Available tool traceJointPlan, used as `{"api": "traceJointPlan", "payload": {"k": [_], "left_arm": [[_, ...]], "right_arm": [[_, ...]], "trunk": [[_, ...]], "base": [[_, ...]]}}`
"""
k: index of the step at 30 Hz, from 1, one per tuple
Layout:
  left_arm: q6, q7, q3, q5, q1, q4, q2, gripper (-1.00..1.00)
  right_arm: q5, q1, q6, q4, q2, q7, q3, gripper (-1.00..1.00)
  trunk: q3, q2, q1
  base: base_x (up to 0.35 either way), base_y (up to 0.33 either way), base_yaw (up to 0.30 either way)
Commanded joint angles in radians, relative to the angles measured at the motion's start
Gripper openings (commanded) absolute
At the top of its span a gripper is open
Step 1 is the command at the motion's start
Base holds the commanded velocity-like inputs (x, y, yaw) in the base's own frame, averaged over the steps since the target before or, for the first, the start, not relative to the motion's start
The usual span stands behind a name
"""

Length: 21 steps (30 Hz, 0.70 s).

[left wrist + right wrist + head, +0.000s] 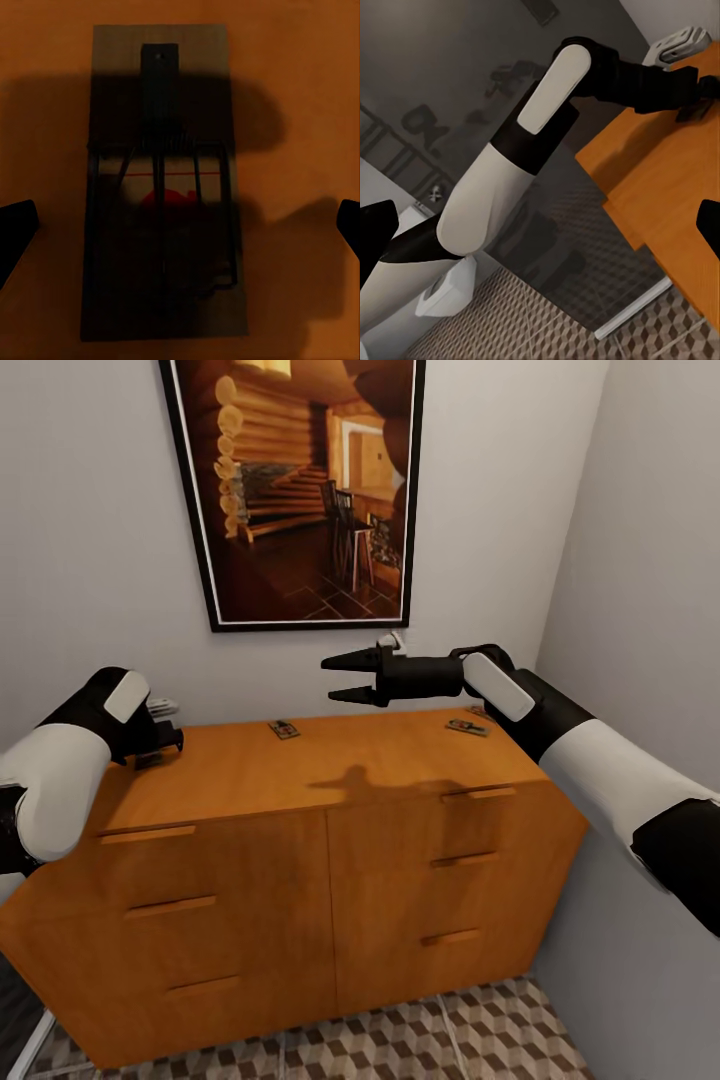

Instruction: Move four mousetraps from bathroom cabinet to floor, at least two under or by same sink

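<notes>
— Black left jaws (180,225) stand wide, straddling a mousetrap (161,187) flat on the cabinet (300,780) top's left edge. Risk?

— Closing on that thin plate could skid it off. Three more mousetraps lie far-centre (284,729) and far-right (468,727).

— Arms?

— Left wrist bends down; right jaws (340,677) hover parted, forearm level, pointing left.

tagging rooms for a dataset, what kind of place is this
Probably a corner of a home bathroom, as the white fixtures suggest. A wooden cabinet with drawers stands against a plain wall under a framed picture, and the floor has cube-pattern tiles.
</notes>
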<state>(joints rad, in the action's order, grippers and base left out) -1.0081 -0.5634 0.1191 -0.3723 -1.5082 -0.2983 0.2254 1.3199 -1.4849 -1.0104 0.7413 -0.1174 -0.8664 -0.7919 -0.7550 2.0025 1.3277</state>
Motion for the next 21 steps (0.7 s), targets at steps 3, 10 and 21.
{"api": "traceJointPlan", "payload": {"k": [3, 10, 21], "left_arm": [[0.0, -0.01, 0.005, -0.019, 0.0, 0.016, 0.0, 1.0], [0.0, -0.01, 0.005, -0.019, 0.0, 0.016, 0.0, 1.0], [0.0, -0.01, 0.005, -0.019, 0.0, 0.016, 0.001, 1.0]], "right_arm": [[0.001, -0.002, -0.001, 0.0, -0.001, -0.005, -0.004, 1.0], [0.001, -0.002, -0.001, 0.0, -0.001, -0.005, -0.003, 1.0], [0.001, -0.002, -0.001, 0.0, -0.001, -0.005, -0.004, 1.0]], "trunk": [[-0.011, 0.022, 0.012], [-0.023, 0.05, 0.027], [-0.023, 0.05, 0.027]], "base": [[0.0, 0.0, 0.0], [0.0, 0.0, 0.0], [0.0, 0.0, 0.0]]}}
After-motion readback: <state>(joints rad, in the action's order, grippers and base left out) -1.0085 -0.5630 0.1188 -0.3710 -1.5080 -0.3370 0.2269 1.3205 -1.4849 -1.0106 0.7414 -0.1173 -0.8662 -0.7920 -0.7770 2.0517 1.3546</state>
